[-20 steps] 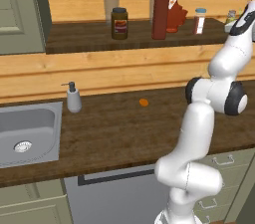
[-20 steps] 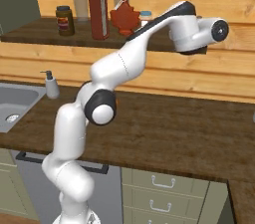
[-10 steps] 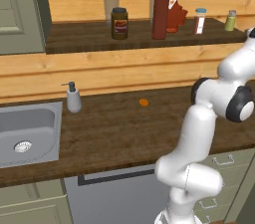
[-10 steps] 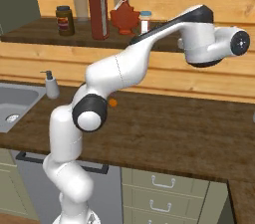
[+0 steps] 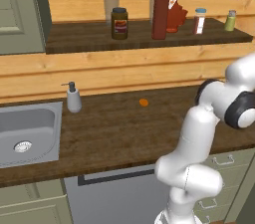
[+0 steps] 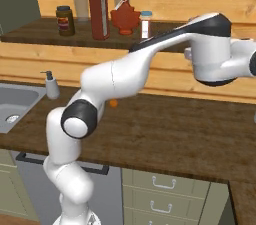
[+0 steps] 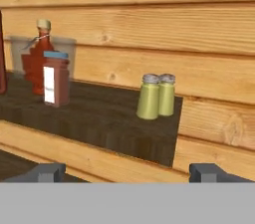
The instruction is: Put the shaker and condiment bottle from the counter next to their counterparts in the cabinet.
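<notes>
Standing on the shelf (image 5: 89, 44): tall red sauce bottle (image 5: 160, 8) just left of the maple-leaf bottle (image 5: 176, 15); blue-capped shaker (image 5: 199, 21) to its right; two yellow-green shakers (image 7: 149, 97) side by side, touching, near the shelf's right end. Gripper (image 7: 128, 173) empty, fingers wide apart.

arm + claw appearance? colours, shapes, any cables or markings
The arm is glossy white, built of rounded tubular links with dark grey-black joint discs and bands. No cables or markings visible. The claw shows two small dark grey, blocky finger tips.
</notes>
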